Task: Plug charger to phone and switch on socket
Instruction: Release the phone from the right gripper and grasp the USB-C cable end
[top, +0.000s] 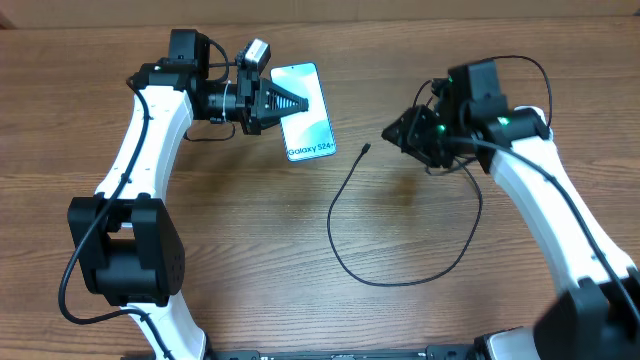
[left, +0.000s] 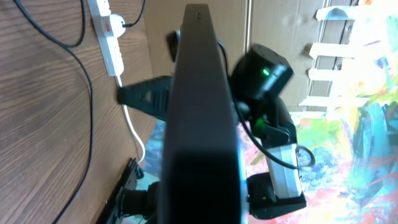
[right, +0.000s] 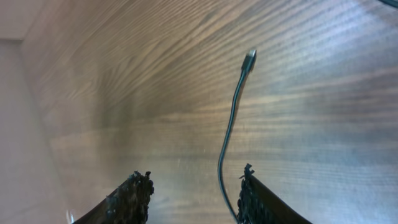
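Observation:
My left gripper (top: 283, 104) is shut on the phone (top: 308, 112), whose light blue screen reads "Galaxy S24", and holds it at the back left of the table. In the left wrist view the phone (left: 200, 118) shows edge-on as a dark bar that hides the fingers. The charger (top: 336, 232) loops over the table, its connector tip (top: 365, 149) lying just right of the phone. My right gripper (top: 393, 131) is open and empty, just right of the tip. In the right wrist view the cable (right: 229, 134) runs between the open fingers (right: 196, 190), close to the right one. The socket (left: 107, 30) shows best in the left wrist view.
The socket's thick white cord (left: 133, 127) trails off the table edge. A thin black cable (left: 87, 106) crosses the wood beside the socket. The right arm (left: 266, 74) shows behind the phone. Both arm bases (top: 125, 250) stand at the front corners.

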